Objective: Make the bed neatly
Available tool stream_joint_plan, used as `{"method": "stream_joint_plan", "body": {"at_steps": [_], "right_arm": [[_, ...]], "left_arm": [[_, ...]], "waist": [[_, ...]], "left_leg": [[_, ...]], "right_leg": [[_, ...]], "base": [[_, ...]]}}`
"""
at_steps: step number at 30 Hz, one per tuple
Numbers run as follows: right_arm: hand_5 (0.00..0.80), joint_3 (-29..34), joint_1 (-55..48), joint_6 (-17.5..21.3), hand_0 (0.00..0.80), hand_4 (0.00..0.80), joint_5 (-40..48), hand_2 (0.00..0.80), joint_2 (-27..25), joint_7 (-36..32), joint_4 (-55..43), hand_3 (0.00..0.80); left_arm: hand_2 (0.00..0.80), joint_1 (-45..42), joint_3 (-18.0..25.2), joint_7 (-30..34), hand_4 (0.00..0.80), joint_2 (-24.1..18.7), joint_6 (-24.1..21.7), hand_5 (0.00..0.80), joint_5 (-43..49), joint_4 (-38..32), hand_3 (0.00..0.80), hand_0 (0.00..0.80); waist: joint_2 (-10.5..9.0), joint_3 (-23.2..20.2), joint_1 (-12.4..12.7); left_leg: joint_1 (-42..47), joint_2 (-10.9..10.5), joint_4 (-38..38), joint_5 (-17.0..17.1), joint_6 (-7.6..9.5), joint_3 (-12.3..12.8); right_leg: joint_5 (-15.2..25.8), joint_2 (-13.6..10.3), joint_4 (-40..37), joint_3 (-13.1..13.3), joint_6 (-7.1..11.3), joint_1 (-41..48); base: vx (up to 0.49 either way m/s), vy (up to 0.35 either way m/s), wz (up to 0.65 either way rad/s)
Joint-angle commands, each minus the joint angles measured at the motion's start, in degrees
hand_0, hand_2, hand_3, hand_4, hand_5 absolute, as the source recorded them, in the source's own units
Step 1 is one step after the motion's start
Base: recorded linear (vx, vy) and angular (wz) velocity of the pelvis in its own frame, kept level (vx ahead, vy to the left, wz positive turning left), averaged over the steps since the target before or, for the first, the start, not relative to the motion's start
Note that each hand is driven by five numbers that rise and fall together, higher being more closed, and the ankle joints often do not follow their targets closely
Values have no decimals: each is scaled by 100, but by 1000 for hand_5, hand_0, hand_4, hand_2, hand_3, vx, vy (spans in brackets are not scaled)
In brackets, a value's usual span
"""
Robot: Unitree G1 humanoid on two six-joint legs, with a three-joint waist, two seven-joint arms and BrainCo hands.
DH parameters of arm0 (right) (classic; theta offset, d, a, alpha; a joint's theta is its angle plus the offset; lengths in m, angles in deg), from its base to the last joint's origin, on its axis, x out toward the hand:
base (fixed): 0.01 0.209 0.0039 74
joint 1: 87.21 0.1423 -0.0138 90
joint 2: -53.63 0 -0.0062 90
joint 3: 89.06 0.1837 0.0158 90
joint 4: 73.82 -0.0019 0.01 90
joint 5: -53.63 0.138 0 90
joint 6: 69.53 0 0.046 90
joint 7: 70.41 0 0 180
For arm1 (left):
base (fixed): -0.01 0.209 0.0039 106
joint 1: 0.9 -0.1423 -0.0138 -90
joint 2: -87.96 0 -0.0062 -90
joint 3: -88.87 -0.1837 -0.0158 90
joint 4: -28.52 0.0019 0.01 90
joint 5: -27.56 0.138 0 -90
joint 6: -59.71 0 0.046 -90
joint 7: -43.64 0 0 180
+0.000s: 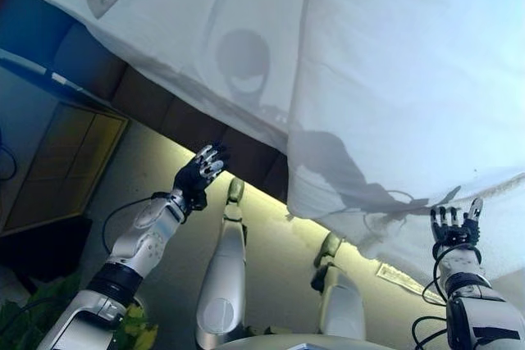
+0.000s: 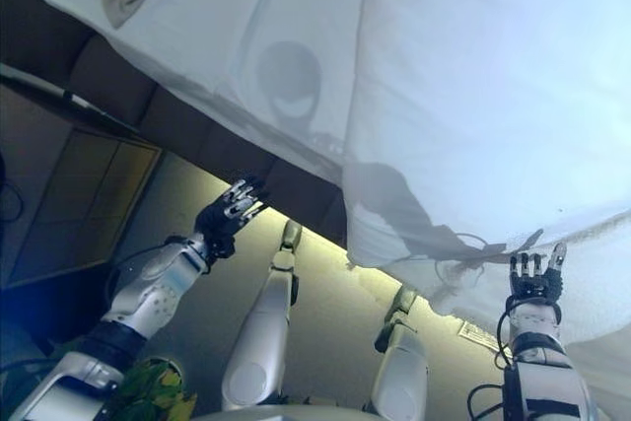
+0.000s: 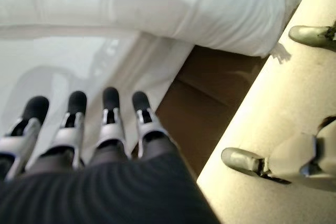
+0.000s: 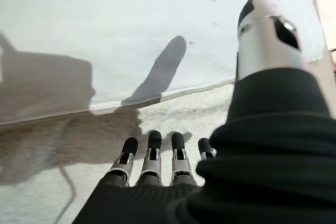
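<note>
In the left eye view the white duvet point(image 1: 394, 79) fills the upper right of the frame, its hanging edge running from upper centre down to the lower right, so the right hand point(image 1: 454, 227) at lower right sits just below that edge with fingers straight and empty, nearer than the left hand point(image 1: 199, 171) at centre left, which is spread open and empty beside the dark bed base point(image 1: 205, 133). The left wrist view shows straight fingers point(image 3: 110, 114) pointing at the sheet; the right wrist view shows fingers point(image 4: 152, 156) extended just short of the duvet edge
</note>
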Motion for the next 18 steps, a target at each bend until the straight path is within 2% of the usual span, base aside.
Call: {"method": "stream_joint_plan", "body": {"at_steps": [1, 10, 18], "right_arm": [[0, 296, 77, 153, 0, 0, 221, 0, -626, -190, -39, 0], [0, 364, 767, 44, 0, 0, 316, 0, -1231, 226, 292, 0], [0, 386, 1210, -33, 0, 0, 199, 0, -1795, 324, 636, 0]], "left_arm": [[0, 155, -28, 194, 0, -58, -220, 0, -285, -322, 0, 0], [0, 332, -168, 292, 0, -212, -346, 0, -530, -336, 0, 0], [0, 351, -294, 242, 0, -297, -504, 0, -678, -372, 0, 0]], "waist": [[93, -160, 55], [281, -81, 104], [459, -3, 140]], "left_leg": [[-462, 88, 232, 206, -14, 90], [-684, -83, 132, 300, 141, 174], [-782, -193, 72, 347, 233, 270]], "right_leg": [[1130, -384, -263, 225, 74, -902], [1107, -496, 163, 294, 52, -1533], [1134, -582, 384, 321, 39, -1858]], "base": [[4, 52, 3], [4, 3, 9], [28, -3, 5]]}}
